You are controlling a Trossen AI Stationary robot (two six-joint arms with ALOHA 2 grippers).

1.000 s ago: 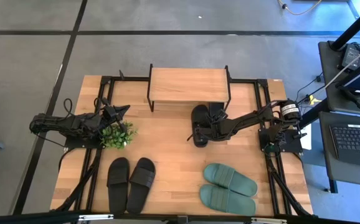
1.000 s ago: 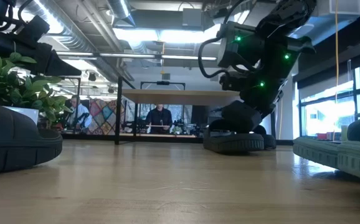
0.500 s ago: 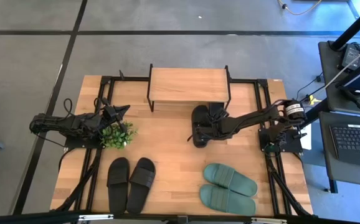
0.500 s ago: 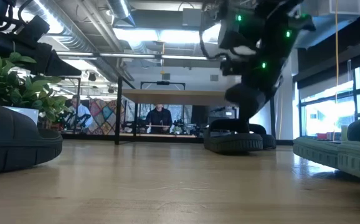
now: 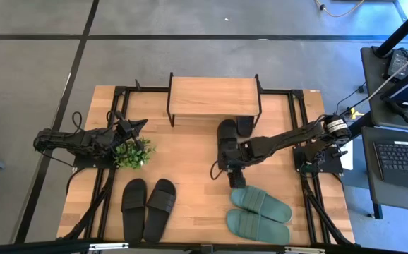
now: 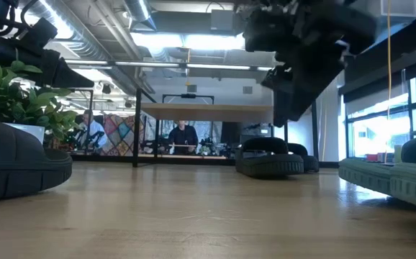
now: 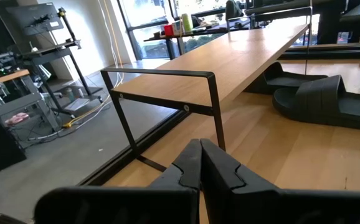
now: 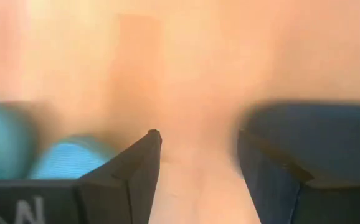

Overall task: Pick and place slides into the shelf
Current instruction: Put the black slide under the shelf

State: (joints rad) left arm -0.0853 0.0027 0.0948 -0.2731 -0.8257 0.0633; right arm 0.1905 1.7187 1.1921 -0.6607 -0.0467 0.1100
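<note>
The right gripper (image 5: 234, 174) hung over the table (image 5: 190, 176), its fingers (image 8: 136, 168) about half open with nothing between them, only bare wood below. It sat between the green slides (image 5: 259, 213) at the near edge and the black slide (image 5: 226, 141) lying in front of the shelf (image 5: 214, 97). A second black slide (image 5: 244, 125) lay partly under the shelf top. Another black pair (image 5: 148, 208) rested side by side at the near edge, left of the green pair, with open wood between them. The left gripper (image 7: 200, 163) was closed and empty, beside the plant (image 5: 133, 152), pointing towards the shelf's left leg. Most of the room under the shelf was open.
</note>
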